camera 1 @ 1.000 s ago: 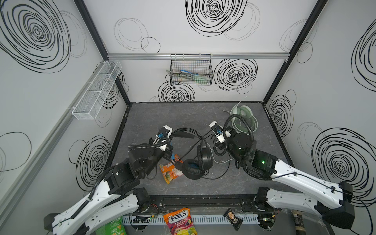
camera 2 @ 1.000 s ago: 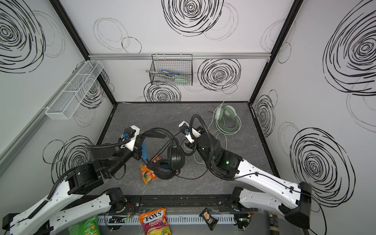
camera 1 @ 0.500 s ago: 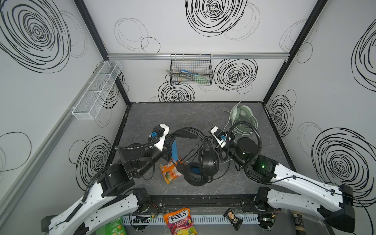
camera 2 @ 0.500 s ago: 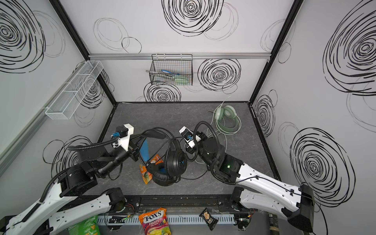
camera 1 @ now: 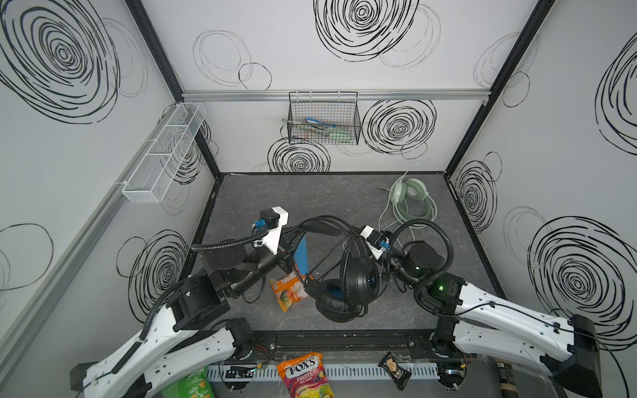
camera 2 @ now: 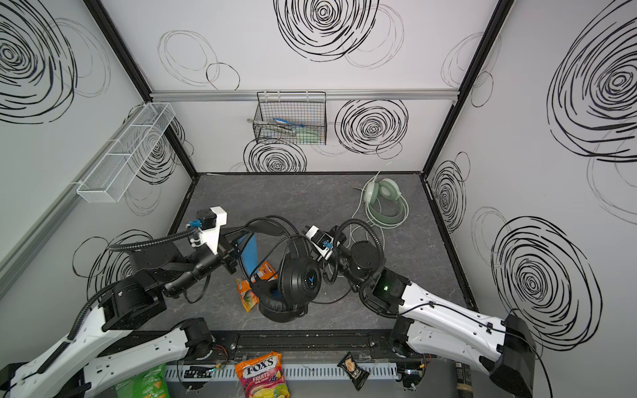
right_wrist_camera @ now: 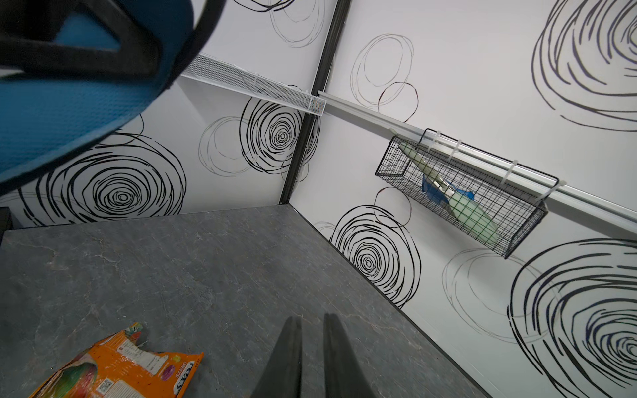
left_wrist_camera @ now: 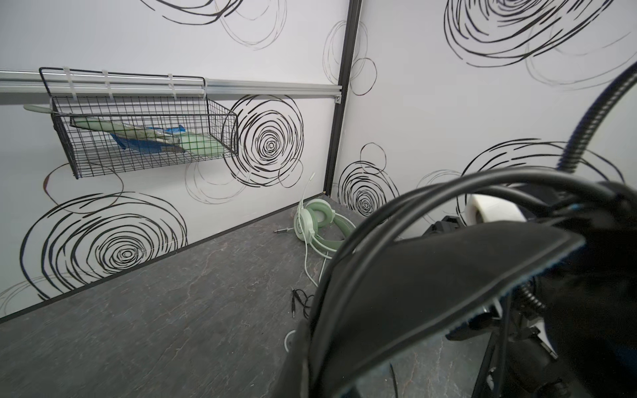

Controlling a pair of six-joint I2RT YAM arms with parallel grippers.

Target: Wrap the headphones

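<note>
Left wrist view is half filled by the black headset (left_wrist_camera: 448,275): its wide band crosses close to the lens, and loops of black cable (left_wrist_camera: 431,186) arch over it. No fingers show there. In both top views the left gripper (camera 1: 291,253) is clamped shut on that band, where the blue lining shows, and the headset hangs from it toward 4 o'clock. One ear cup stands on edge in the air. The second sits below it, low over the table (camera 1: 293,200) at about 8 o'clock; I cannot tell whether it touches. Cable drapes around the band and the raised cup.

The right gripper (right_wrist_camera: 310,317) appears in the right wrist view as two dark fingers a narrow slit apart. Bare table shows through the gap, so it is slightly open and holds nothing. The blue lining fills a corner of that view, apart from the fingers. In the top views its wrist sits at 1 o'clock of the raised cup, just beside it.

The mint headset (camera 1: 412,194) lies flat at 1 o'clock of the table, well apart from both grippers, with its whitish cable (left_wrist_camera: 306,260) trailing toward 7 o'clock. An orange snack bag (camera 1: 287,291) lies at 9 o'clock of the lower cup, just beside it.
</note>
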